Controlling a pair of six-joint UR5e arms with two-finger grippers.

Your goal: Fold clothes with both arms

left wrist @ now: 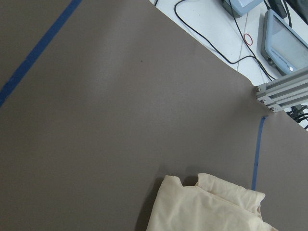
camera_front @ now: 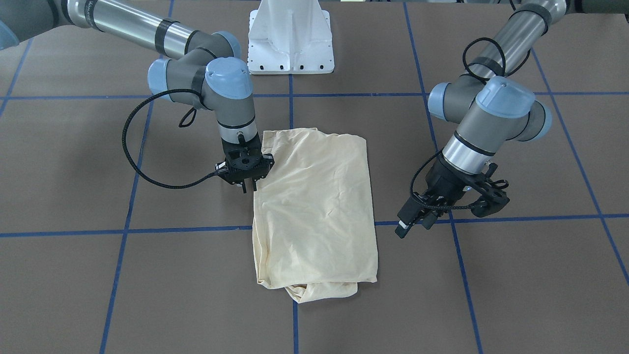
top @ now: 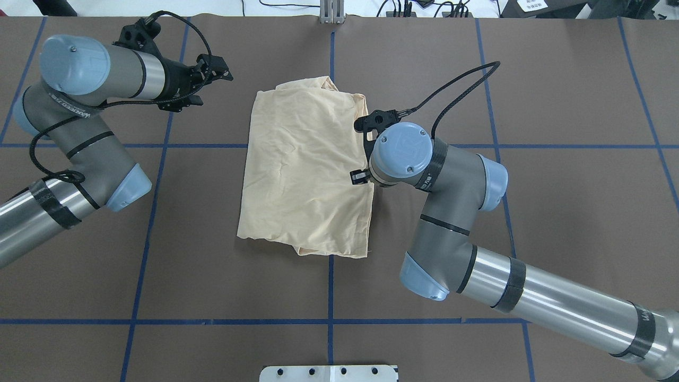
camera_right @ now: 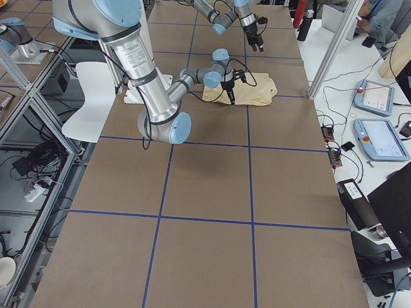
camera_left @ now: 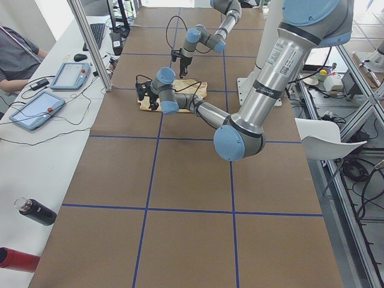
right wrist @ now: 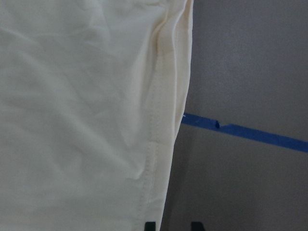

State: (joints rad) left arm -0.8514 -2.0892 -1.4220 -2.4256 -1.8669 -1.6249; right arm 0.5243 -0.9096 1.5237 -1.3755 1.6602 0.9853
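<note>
while t-shirt covers blue tape, right end effector at edge, pedestal nearby

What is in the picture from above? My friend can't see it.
A cream shirt, folded into a rough rectangle, lies in the middle of a brown table with blue tape lines. The right arm hangs over the shirt's right edge, and the left gripper is off to its upper left, touching nothing.

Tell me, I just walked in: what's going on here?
The robot is folding a cream shirt, which lies in a rough folded rectangle on the brown table. The right gripper points down at one long edge, fingers slightly apart. The left gripper hangs off to the side, open and empty.
</note>
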